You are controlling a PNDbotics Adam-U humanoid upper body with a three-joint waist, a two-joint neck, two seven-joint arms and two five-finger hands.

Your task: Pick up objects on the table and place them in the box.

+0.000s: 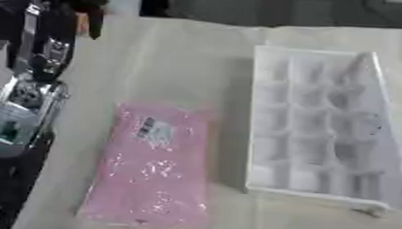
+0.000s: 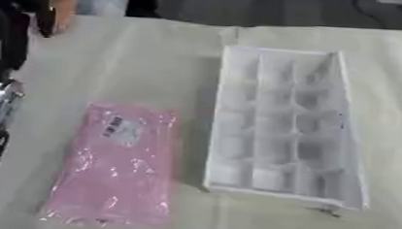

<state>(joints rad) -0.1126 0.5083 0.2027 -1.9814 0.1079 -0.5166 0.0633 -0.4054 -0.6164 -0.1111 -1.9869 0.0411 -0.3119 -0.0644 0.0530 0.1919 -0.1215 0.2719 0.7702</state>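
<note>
I see a table covered with a pale, slightly creased cloth. On its right half lies the box: a long, shallow rectangle of clear to milky plastic, divided by thin walls into a grid of small square compartments. Whether anything sits in those compartments I cannot tell.

Just beside the box, toward the left and nearer the front edge of the table, lies a flat pink packet. It is a glossy plastic bag, wrinkled and catching light, rectangular, with a small pale label near its far end. It lies flat, slightly askew, not touching the box.

My left arm runs along the left edge of the table, black casing with silver metal joints. The left hand itself I cannot make out, so I cannot tell its state. The right hand does not show.
</note>
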